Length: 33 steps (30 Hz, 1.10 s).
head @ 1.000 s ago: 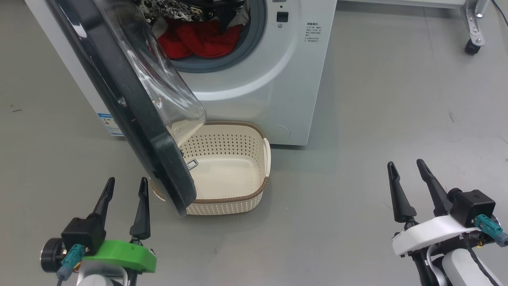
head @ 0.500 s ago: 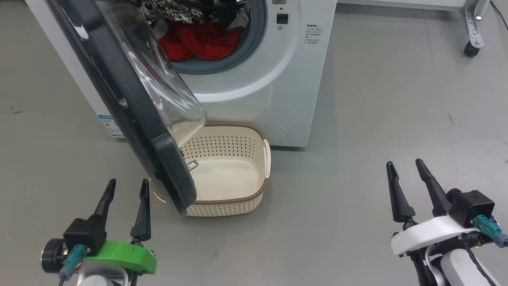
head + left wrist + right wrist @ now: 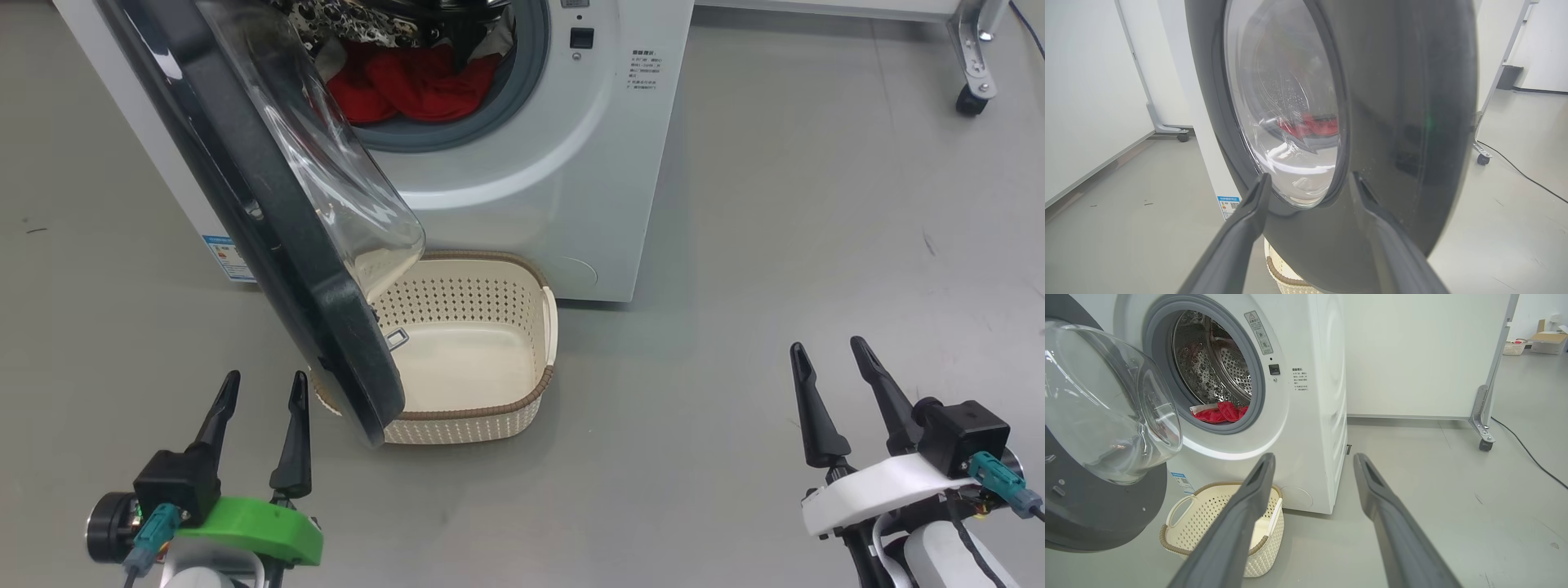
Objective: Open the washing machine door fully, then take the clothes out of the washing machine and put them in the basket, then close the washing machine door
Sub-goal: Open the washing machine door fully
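Observation:
The white washing machine (image 3: 563, 180) (image 3: 1310, 416) stands ahead with its black washing machine door (image 3: 269, 237) (image 3: 1404, 122) (image 3: 1098, 506) swung partly out over the basket. Red clothes (image 3: 408, 82) (image 3: 1218, 413) lie at the drum's mouth. The cream basket (image 3: 478, 408) (image 3: 1188, 522) sits on the floor in front of the machine, nothing in its visible part. My left gripper (image 3: 263, 388) (image 3: 1310, 183) is open, just left of the door's lower edge. My right gripper (image 3: 826, 349) (image 3: 1312, 461) is open over bare floor, well right of the basket.
Grey floor spreads out to the right of the machine. A white partition on a castor (image 3: 970, 96) (image 3: 1485, 445) stands at the back right, with a black cable (image 3: 1527, 457) on the floor. Another wheeled panel foot (image 3: 1182, 136) is behind the machine's left side.
My right gripper has dropped slightly lower and a bit left in the head view. The left gripper, door, basket and clothes stay as they were.

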### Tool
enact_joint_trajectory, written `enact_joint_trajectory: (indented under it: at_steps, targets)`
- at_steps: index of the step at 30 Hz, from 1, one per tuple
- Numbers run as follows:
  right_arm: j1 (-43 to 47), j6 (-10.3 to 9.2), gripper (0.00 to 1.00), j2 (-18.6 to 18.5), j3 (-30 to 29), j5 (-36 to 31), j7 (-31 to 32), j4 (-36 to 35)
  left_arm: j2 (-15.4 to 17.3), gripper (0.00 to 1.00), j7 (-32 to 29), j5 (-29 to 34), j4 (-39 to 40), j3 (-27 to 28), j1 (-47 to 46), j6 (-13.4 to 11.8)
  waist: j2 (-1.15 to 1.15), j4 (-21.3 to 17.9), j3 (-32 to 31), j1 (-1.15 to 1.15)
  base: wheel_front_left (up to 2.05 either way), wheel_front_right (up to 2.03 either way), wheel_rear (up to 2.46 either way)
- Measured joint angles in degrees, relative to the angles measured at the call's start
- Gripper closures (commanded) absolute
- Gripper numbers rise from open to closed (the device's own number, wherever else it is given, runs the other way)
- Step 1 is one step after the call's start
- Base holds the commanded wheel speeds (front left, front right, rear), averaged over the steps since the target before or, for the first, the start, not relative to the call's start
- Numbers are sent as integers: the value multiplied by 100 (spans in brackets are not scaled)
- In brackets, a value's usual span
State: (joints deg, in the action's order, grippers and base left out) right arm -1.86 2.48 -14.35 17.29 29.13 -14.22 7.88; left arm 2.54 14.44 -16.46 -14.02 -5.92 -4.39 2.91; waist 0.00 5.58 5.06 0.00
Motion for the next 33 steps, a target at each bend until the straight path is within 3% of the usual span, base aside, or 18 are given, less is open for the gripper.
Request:
enact_joint_trajectory:
  at_steps: [7, 8, 9, 10, 24, 33]
  targets:
    - [0, 49, 0, 51, -37, -24, 0, 19, -2, 0, 0, -1, -44, -1, 1, 45, 0, 2, -3, 0, 0, 0, 0]
    - [0, 49, 0, 62, -44, -48, 0, 24, -3, 60, 0, -4, -91, -7, 1, 49, 0, 2, -7, 0, 0, 0, 0]
    - [0, 56, 0, 73, -51, -54, 0, 27, -4, 84, 0, -10, -133, -8, 3, 49, 0, 1, -10, 0, 0, 0, 0]
    - [0, 71, 0, 81, -56, -54, -3, 30, -4, 100, 0, -12, -155, -10, 3, 49, 0, 0, -13, 0, 0, 0, 0]
    - [2, 100, 0, 180, -123, -127, -5, 55, -10, 100, 0, 65, -108, -47, 2, 100, 0, -14, 6, 0, 0, 0, 0]
    - [4, 151, 0, 213, -185, -215, -5, 74, -18, 100, 1, 59, 804, 361, -347, 144, 0, 4, 6, 0, 0, 0, 0]
